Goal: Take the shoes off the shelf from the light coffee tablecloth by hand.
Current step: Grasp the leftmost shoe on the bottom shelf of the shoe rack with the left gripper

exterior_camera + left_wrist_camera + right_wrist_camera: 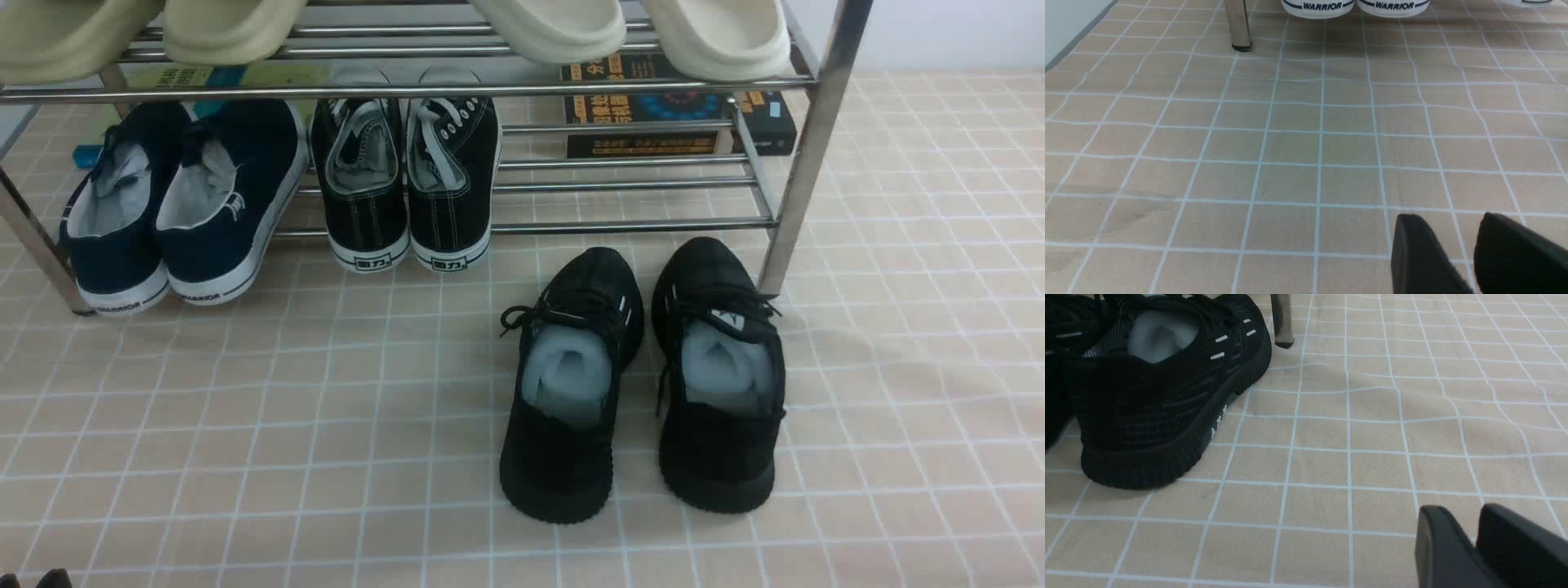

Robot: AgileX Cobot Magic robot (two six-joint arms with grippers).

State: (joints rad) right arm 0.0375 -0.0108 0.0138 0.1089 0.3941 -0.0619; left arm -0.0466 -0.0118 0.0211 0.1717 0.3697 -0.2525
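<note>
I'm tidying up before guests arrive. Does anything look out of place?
The black knit sneakers stand on the cloth in front of the rack, while the other footwear sits on it.

The front view's edge crops the pale clogs.

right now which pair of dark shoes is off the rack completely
The all-black lace-up sneakers, standing on the tan cloth in front of the rack; the navy slip-ons and black white-stitched canvas pair rest on its lower tier.
</note>
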